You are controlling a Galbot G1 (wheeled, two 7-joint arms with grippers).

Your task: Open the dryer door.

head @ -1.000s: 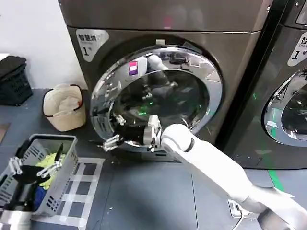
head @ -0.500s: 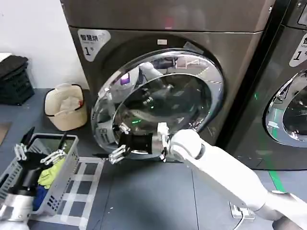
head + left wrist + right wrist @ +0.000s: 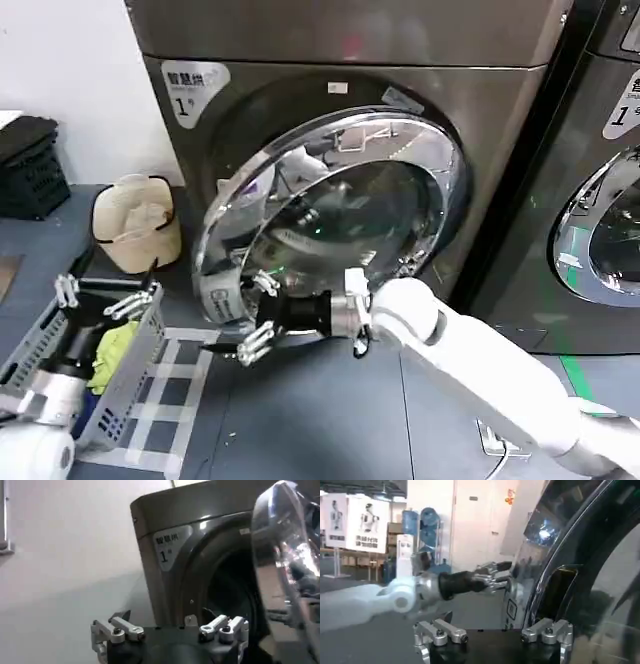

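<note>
Above the grey floor point(image 3: 320, 400), the spread right gripper point(image 3: 258, 315) sits at the dryer door point(image 3: 330, 215)'s lower rim, seemingly touching.

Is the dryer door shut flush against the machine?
No, the dryer door stands swung partly out, with a dark gap along its left edge.

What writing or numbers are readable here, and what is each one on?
"1": silver sticker on the bronze-grey dryer front; the Chinese characters above it read 智慧烘.
"1": similar sticker on the darker second machine; its characters are unreadable.
White wall posters: text too blurred.
</note>
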